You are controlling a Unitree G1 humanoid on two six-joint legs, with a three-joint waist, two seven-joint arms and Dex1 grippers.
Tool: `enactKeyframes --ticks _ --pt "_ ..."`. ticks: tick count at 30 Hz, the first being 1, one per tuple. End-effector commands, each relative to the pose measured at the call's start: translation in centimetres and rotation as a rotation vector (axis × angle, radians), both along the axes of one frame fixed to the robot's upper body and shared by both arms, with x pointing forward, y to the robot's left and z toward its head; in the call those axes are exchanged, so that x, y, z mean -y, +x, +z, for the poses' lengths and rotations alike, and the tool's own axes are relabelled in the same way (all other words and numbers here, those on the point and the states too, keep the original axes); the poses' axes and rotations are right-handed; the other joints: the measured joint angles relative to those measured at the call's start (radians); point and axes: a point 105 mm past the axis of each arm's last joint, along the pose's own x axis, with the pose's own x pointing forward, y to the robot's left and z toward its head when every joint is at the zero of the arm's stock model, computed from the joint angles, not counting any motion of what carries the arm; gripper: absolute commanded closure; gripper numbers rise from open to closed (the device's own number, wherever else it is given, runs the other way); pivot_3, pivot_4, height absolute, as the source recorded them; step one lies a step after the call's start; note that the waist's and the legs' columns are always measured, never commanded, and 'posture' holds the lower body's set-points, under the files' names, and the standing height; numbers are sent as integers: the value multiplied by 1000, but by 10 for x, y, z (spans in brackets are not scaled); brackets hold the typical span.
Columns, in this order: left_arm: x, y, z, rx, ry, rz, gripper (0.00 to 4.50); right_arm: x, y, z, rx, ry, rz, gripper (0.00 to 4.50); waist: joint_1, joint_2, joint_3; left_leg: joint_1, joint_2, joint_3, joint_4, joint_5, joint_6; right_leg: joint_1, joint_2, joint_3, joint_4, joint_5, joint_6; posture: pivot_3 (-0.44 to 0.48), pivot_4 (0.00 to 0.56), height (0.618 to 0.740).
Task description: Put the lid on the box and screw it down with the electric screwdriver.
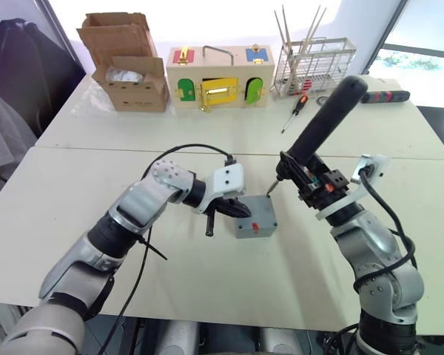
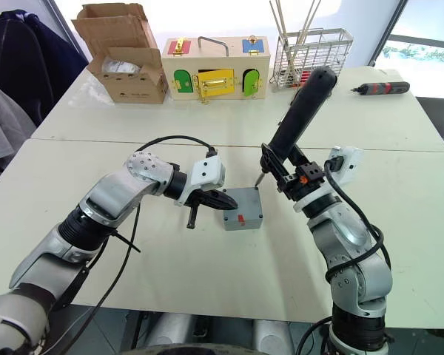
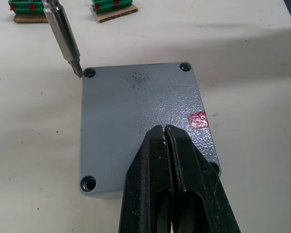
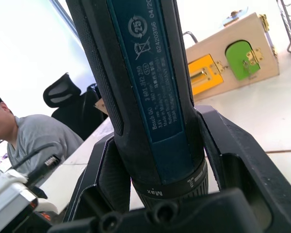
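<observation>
Lid (image 3: 136,121) sits on box (image 1: 256,226), grey, speckled texture, screw holes at corners, red mark near one edge; box side also carries a small red mark. The pair stands mid-counter (image 1: 207,281).

Electric screwdriver (image 1: 322,126): thick dark blue-black body, tilted, upper end toward 1 o'clock, metal bit (image 3: 63,36) tip just at a corner screw hole of the lid. Right pincer (image 1: 320,185) is clenched around the tool's lower body.

Left pincer (image 3: 167,145): fingers pressed together, tips resting on the lid top.

Far side of counter: cardboard box (image 1: 126,63), flaps open, contents unclear; wooden box (image 1: 218,78) with coloured doors; wire rack (image 1: 314,63) holding thin rods.

A person (image 4: 34,133) is partly cut off at the frame edge in the right wrist view.
</observation>
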Motion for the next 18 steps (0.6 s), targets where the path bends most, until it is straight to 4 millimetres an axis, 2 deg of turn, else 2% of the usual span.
enactKeyframes --ticks 1,9,18 --pt "-2 0 -3 3 12 11 4500 1 -6 17 85 -1 10 2653 0 0 0 0 0 0 0 0 0 0 0 0 0 0 0 0 150 739" --pt "-2 1 -2 6 8 12 4500 2 -6 16 82 -10 5 2653 0 0 0 0 0 0 0 0 0 0 0 0 0 0 0 0 150 739" --pt "-1 1 -2 6 6 8 4500 3 -6 30 120 13 -2 2653 0 0 0 0 0 0 0 0 0 0 0 0 0 0 0 0 150 739"
